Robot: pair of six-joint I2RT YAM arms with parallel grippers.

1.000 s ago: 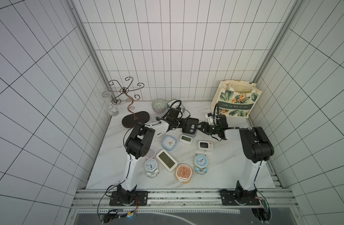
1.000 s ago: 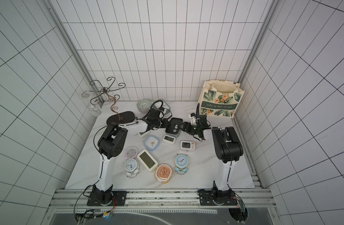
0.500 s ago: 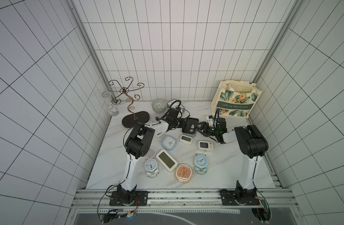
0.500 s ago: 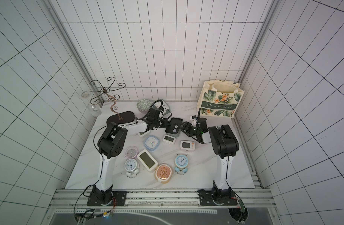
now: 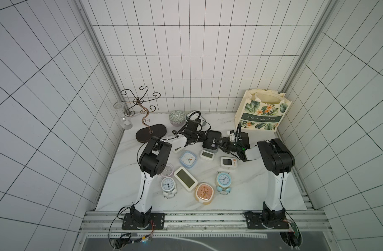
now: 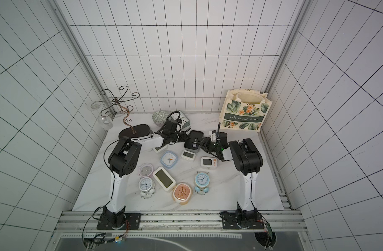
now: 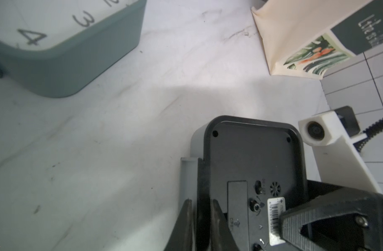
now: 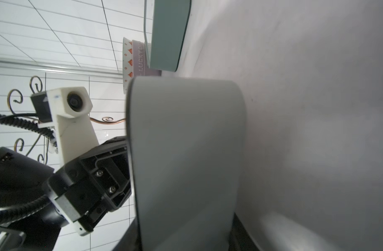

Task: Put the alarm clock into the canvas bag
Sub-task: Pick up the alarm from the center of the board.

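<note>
So in both top views the alarm clock (image 5: 212, 141) (image 6: 193, 141), dark back and grey shell, sits at the back-middle of the table (image 5: 240, 191). The left gripper (image 5: 202, 140) (image 6: 184, 139) is on one side of it and the right gripper (image 5: 220, 145) (image 6: 201, 143) on the other. Reads like a handoff to me, though I can't tell if the clock is clear of the marble. The canvas bag (image 5: 260, 113) (image 6: 243, 113) stands upright in the far right corner with its mouth open, near the clock but apart from it, and nothing shows inside. Most of the other clocks (image 5: 188, 159) lie nearer the arm bases. Left wrist view: the left gripper's fingers (image 7: 218, 223) sit close together straddling the clock's rim, but I honestly can't tell if they're clamping. A ribbed pad (image 7: 299, 221) of the right gripper lies against the clock's back by the barcode sticker (image 7: 275, 217). Right wrist view: the grey shell fills the middle with the right jaws partly closed on either side, so it looks gripped. Progress-wise the clock's been grabbed but not bagged. What's left is carrying it over and dropping it in.
</note>
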